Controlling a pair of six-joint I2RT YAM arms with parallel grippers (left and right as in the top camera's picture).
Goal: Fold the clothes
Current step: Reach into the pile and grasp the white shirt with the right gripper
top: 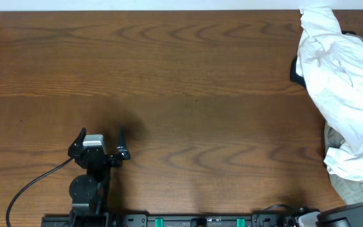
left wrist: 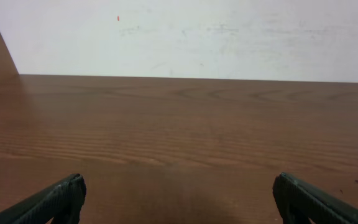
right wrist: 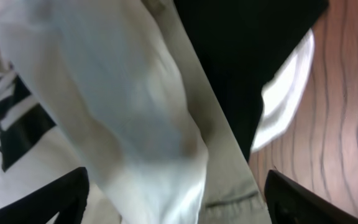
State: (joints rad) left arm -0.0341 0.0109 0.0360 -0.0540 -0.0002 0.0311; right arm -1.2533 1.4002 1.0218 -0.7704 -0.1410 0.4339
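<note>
Soft, even light from above, moderately bright. The desk carries a faint sheen and a weak shadow just beside the left hand. In the right wrist view the clothes are close, blurred and out of focus.

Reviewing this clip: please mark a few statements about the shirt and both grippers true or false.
1. The crumpled white cotton T-shirt lies at the right edge of the brown wooden table. True.
2. The left gripper holds a sleeve. False: it is open over bare wood, well apart from the shirt.
3. The shirt is folded flat. False: it is bunched and wrinkled.
4. Black lettering shows on white cloth in the right wrist view. True.
5. The right gripper is over bare wood. False: cloth lies between its spread fingers.
</note>
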